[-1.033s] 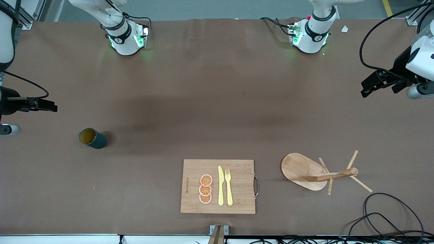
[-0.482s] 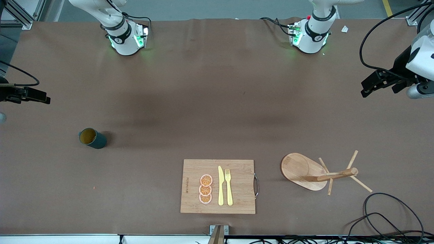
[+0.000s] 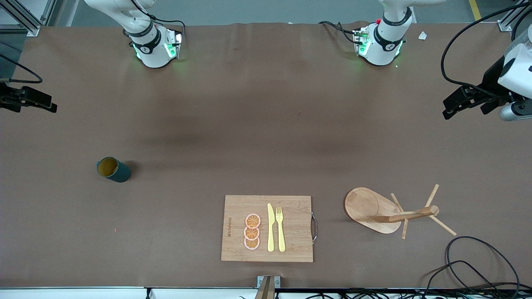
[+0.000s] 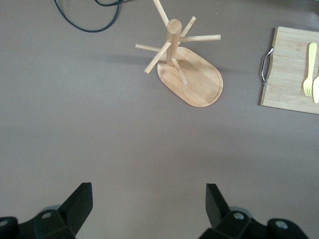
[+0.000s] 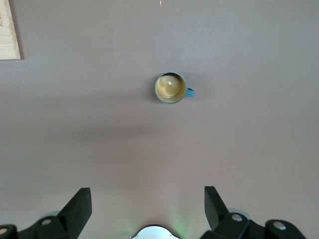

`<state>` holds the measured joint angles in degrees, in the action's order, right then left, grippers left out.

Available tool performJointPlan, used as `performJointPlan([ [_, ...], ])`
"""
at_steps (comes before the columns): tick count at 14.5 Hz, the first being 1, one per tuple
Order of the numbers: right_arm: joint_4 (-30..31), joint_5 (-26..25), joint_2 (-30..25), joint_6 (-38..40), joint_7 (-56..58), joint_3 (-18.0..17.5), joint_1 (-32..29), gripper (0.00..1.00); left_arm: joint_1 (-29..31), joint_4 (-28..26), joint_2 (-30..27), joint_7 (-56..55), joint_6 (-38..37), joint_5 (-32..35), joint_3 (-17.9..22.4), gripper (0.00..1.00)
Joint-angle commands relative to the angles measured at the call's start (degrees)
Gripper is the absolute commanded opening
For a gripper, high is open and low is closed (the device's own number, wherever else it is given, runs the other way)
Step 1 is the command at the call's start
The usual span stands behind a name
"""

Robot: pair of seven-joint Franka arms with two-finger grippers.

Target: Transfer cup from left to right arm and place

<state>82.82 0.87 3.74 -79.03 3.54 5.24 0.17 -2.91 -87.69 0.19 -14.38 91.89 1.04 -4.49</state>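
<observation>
Cup (image 3: 113, 169): upright on the table (image 3: 266, 137), toward the right arm's end, unheld.
Right gripper (image 5: 148, 208): raised over that table end, fingers spread, empty.
Left gripper (image 4: 149, 206): waiting high over the other end, fingers apart, mug tree (image 4: 182, 64) in its wrist view.

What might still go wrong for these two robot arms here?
The cup stands alone on the table toward the right arm's end, a light thing that a low sweep by the open right gripper could tip. The open left gripper hangs over the table near the wooden mug tree, whose pegs might snag it.
</observation>
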Motion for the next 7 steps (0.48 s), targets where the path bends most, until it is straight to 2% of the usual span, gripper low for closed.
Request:
performJointPlan([
  [1,3.2,-0.7,-2.8,-0.7,-1.0,-1.8,-1.0,1.0,0.4,0.4,-0.3,0.6,-0.2,0.7,-0.3,1.0],
  [7,7.9,-0.6,-8.9,-1.0,-1.0,-1.7,-1.3,1.0,0.5,0.4,-0.3,2.1,-0.2,0.9,-0.1,1.0],
])
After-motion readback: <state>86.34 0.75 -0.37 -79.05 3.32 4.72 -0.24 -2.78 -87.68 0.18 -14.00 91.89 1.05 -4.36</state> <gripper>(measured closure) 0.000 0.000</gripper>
